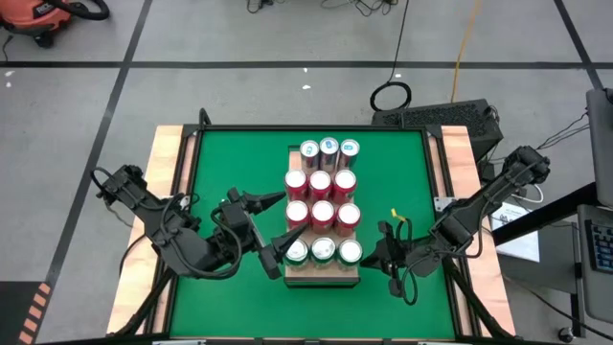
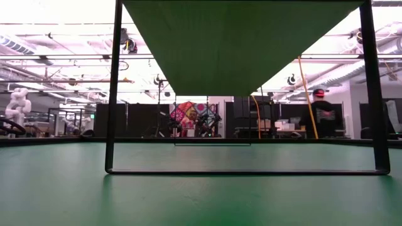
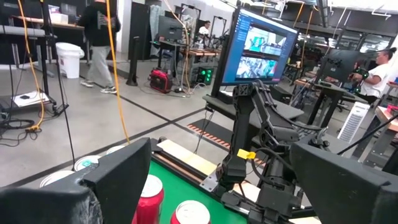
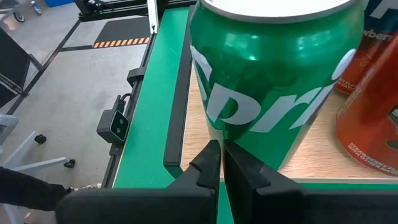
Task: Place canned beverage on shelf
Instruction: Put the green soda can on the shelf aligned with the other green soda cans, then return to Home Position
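Observation:
The pale wooden shelf [image 1: 323, 279] lies in the middle of the green table [image 1: 220, 172] and carries several cans in rows: silver-topped at the far end, red in the middle, green at the near end. My left gripper [image 1: 285, 245] is open at the shelf's near-left corner, beside the near-left green can [image 1: 297, 252]. In the left wrist view its fingers [image 3: 124, 168] stand wide apart with red cans [image 3: 149, 199] beyond them. My right gripper [image 1: 372, 257] is shut, just right of the near-right green can [image 1: 351, 252]. That can stands upright on the shelf's wood [image 4: 311, 158]. My right gripper [image 4: 221, 152] points its shut fingertips slantwise down, from the table's right side, at the lower side wall [image 4: 249, 134] of the green can. I cannot tell whether the tips touch it. The can stands upright with its base on the shelf.
A red can [image 4: 373, 112] stands right beside the green one on the shelf. Wooden strips [image 1: 168, 163] edge the table on the left and right. A black frame [image 2: 113, 94] stands across the table in the low view. People show in the room beyond.

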